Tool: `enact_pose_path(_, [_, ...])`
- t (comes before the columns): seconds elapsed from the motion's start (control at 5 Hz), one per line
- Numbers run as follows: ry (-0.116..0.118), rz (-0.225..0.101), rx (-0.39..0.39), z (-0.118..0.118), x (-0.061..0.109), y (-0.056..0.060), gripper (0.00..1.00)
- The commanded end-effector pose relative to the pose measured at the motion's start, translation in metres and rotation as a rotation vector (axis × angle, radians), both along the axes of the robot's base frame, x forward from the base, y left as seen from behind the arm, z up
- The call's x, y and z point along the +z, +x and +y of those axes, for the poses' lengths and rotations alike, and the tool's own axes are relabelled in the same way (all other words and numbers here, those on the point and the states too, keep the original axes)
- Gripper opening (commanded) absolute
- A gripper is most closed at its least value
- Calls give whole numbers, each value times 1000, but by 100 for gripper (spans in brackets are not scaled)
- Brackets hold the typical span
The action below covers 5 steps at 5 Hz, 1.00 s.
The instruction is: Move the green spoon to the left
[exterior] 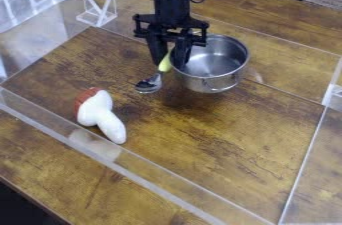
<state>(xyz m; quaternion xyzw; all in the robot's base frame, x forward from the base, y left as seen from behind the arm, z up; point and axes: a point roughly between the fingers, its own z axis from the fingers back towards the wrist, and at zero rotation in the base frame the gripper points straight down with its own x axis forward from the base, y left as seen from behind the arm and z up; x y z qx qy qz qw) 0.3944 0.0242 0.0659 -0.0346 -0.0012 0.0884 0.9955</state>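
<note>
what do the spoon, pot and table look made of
Spoon: yellow-green handle, matte, likely plastic; bowl grey and shiny, likely metal. Pot: bright reflective silver, probably steel. Table: dark brown with grain and plank lines, looks like wood.
</note>
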Motion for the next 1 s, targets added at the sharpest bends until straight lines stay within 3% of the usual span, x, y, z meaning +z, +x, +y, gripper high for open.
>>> enact_pose_path(0.0, [3,-55,-7,-15,8,6,0])
enact_pose_path(0.6, [-6,-51,-140,-2,-2,-6,0])
enact_pose_path(0.8, [-9,-50,-124,-5,5,-8,0])
